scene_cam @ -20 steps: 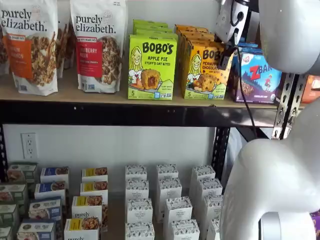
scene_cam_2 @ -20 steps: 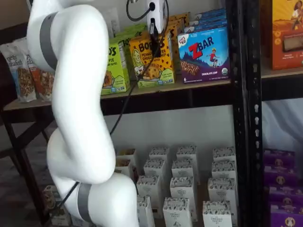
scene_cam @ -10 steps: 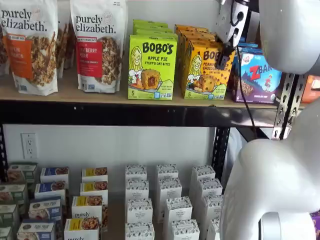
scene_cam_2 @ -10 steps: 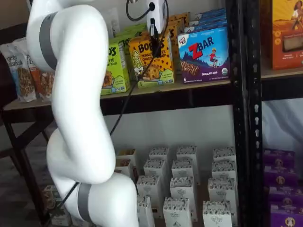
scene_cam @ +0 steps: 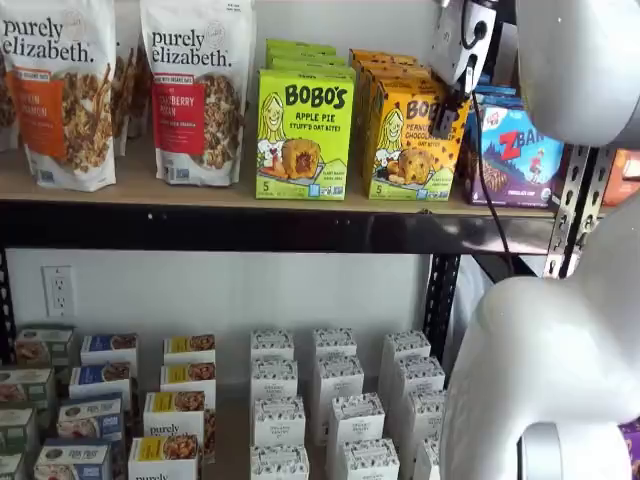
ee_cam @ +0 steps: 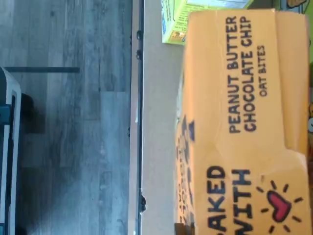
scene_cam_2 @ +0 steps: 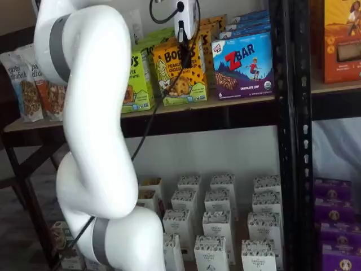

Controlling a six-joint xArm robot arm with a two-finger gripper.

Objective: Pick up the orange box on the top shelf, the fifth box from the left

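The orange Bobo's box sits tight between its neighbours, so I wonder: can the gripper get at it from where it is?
Yes. The gripper hangs right at the top front of the orange box, with nothing between them in both shelf views. The green box and ZBar box flank it, but its top looks clear.

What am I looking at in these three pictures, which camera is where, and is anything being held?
A white robot arm reaches toward store shelving. Two fixed cameras face the shelves; the third rides on the wrist, looking down. Its pincer sits at the top of the orange box on the top shelf; whether it grips cannot be told. Beside that box stand a green Bobo's box and a blue ZBar box. The wrist view shows the orange box's top close up.
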